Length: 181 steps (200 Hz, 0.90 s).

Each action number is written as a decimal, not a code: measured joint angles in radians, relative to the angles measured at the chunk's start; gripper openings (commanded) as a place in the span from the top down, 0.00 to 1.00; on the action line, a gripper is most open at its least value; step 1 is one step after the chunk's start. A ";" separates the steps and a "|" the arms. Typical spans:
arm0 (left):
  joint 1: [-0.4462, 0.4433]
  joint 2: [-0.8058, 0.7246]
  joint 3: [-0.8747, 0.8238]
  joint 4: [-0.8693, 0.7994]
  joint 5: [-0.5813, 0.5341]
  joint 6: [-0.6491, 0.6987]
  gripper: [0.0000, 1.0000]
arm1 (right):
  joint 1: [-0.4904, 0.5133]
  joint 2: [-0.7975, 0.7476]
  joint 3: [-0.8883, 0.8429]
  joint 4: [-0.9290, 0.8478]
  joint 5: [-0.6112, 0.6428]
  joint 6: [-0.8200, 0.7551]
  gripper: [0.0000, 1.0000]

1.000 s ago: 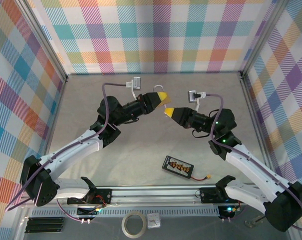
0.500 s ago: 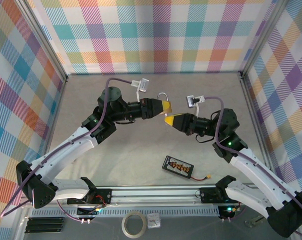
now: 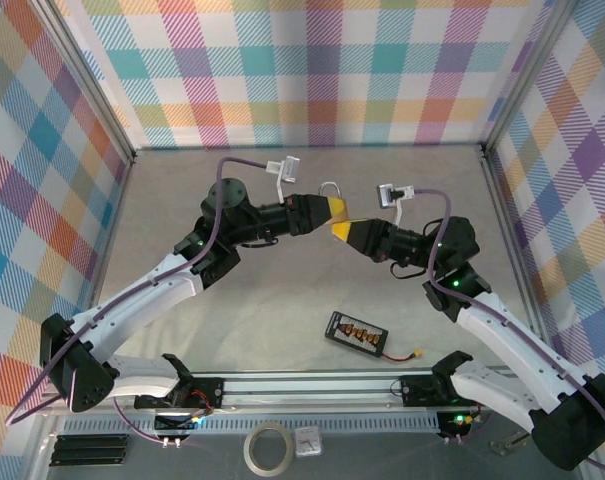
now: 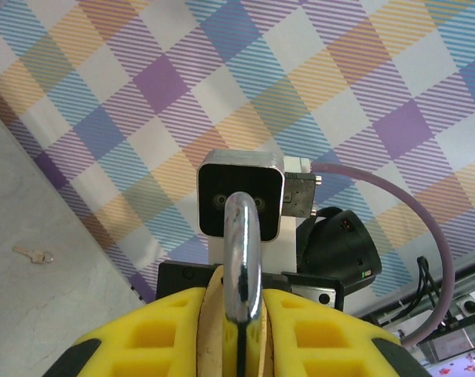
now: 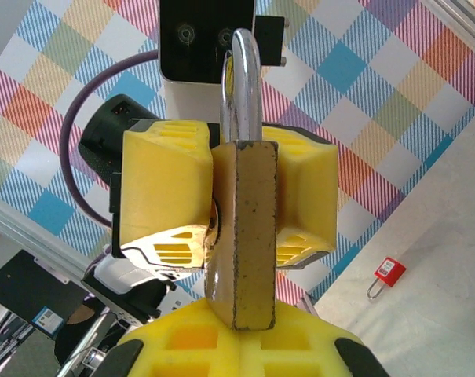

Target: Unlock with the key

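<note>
My left gripper (image 3: 334, 206) holds a brass padlock (image 3: 341, 213) in mid-air over the middle of the table, its silver shackle (image 4: 243, 251) sticking out between the yellow fingers. In the right wrist view the padlock body (image 5: 249, 228) stands edge-on, clamped from both sides by the left gripper's fingers (image 5: 166, 188). My right gripper (image 5: 249, 330) is shut, and its tips press against the padlock's bottom end. Whatever lies between those tips is hidden by the padlock. A small silvery key (image 4: 33, 253) lies on the table in the left wrist view.
A black charger board (image 3: 356, 334) with a cable lies on the table near the front rail. A red padlock (image 5: 388, 272) lies flat on the table. A tape roll (image 3: 267, 448) sits beyond the rail. Plaid walls enclose three sides.
The left gripper swung the padlock rightward and turned it. The right gripper barely moved, and the two tips now touch at the padlock.
</note>
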State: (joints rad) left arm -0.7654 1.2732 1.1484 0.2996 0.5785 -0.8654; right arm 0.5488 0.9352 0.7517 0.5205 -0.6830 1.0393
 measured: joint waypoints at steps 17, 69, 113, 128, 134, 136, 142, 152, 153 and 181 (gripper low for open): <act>0.000 -0.001 -0.001 0.006 -0.010 -0.002 1.00 | -0.004 0.010 -0.001 0.019 0.000 0.001 0.99; 0.016 -0.019 -0.020 -0.038 -0.015 -0.017 1.00 | -0.006 0.021 -0.008 -0.043 0.003 -0.014 0.55; 0.053 -0.023 -0.067 -0.124 -0.012 -0.033 1.00 | -0.006 0.002 -0.060 -0.106 0.037 -0.028 0.45; 0.056 -0.023 -0.068 -0.143 -0.016 -0.035 1.00 | -0.006 0.001 -0.071 -0.112 0.041 -0.028 0.44; 0.056 -0.023 -0.068 -0.144 -0.018 -0.035 1.00 | -0.006 0.000 -0.077 -0.112 0.043 -0.028 0.43; 0.056 -0.023 -0.068 -0.144 -0.019 -0.036 1.00 | -0.006 0.000 -0.078 -0.112 0.043 -0.028 0.43; 0.056 -0.023 -0.068 -0.144 -0.019 -0.036 1.00 | -0.006 -0.001 -0.083 -0.112 0.043 -0.027 0.43; 0.058 -0.023 -0.068 -0.144 -0.022 -0.037 1.00 | -0.006 -0.001 -0.088 -0.112 0.043 -0.027 0.43; 0.058 -0.023 -0.068 -0.144 -0.022 -0.037 1.00 | -0.006 -0.001 -0.089 -0.112 0.043 -0.027 0.43; 0.064 -0.023 -0.068 -0.140 -0.023 -0.046 1.00 | -0.006 -0.002 -0.114 -0.103 0.043 -0.023 0.43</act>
State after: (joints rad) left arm -0.7017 1.2499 1.0805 0.1593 0.5560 -0.9115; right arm 0.5423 0.9337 0.6376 0.4179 -0.6403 1.0168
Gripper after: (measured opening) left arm 0.195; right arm 0.574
